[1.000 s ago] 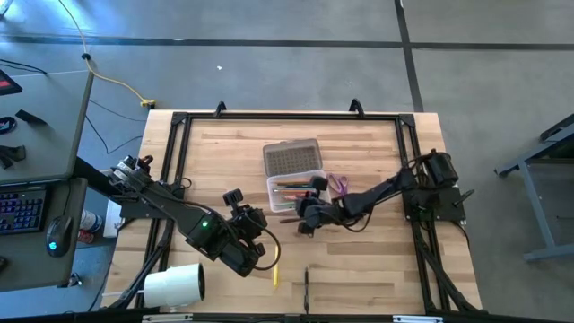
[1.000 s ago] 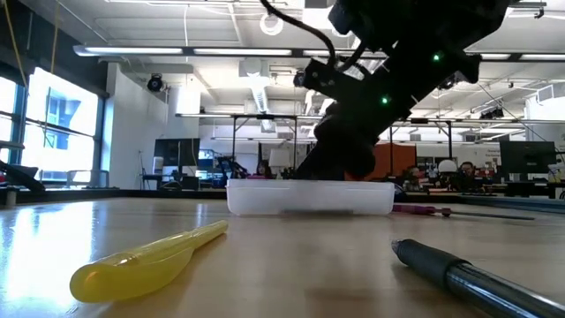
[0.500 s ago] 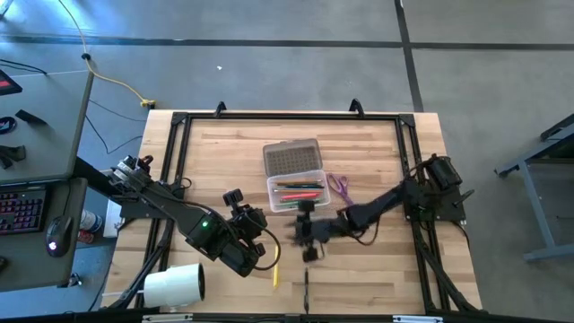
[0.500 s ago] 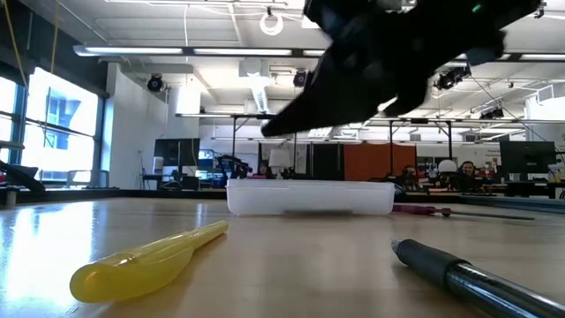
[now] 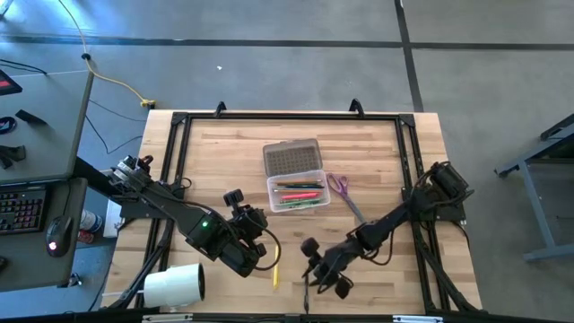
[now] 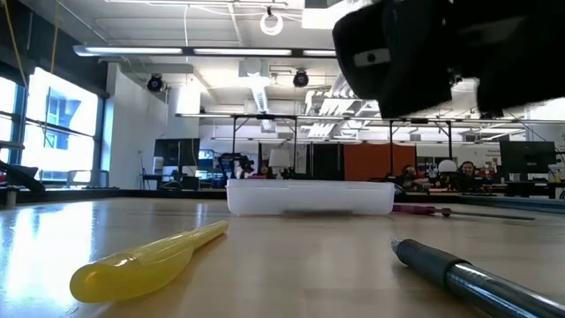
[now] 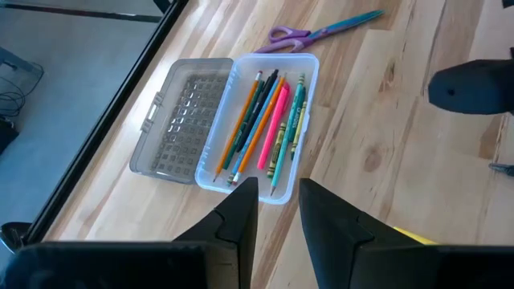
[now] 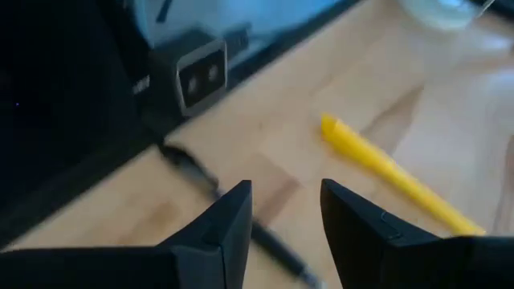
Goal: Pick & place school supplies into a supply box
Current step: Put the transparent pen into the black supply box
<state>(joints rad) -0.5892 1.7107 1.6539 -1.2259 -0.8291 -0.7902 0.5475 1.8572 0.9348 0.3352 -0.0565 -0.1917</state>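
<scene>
The right claw (image 5: 325,274) hung open and empty over the thin dark pen (image 5: 306,285) at the wooden desk's (image 5: 377,152) six o'clock edge, the yellow pen (image 5: 275,272) just beside. The left claw (image 5: 249,235) waited, parted, holding nothing. The clear plastic pencil case (image 5: 299,192) (lid open) sat mid-desk with pencils inside, purple-handled scissors (image 5: 339,187) at its three o'clock.

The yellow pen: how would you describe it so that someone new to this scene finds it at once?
Start at the clear supply box in the middle of the table. Come toward the table's near edge, past the left gripper; the yellow pen lies bare on the wood. A dark pen lies beside it, so colour sets it apart.
</scene>
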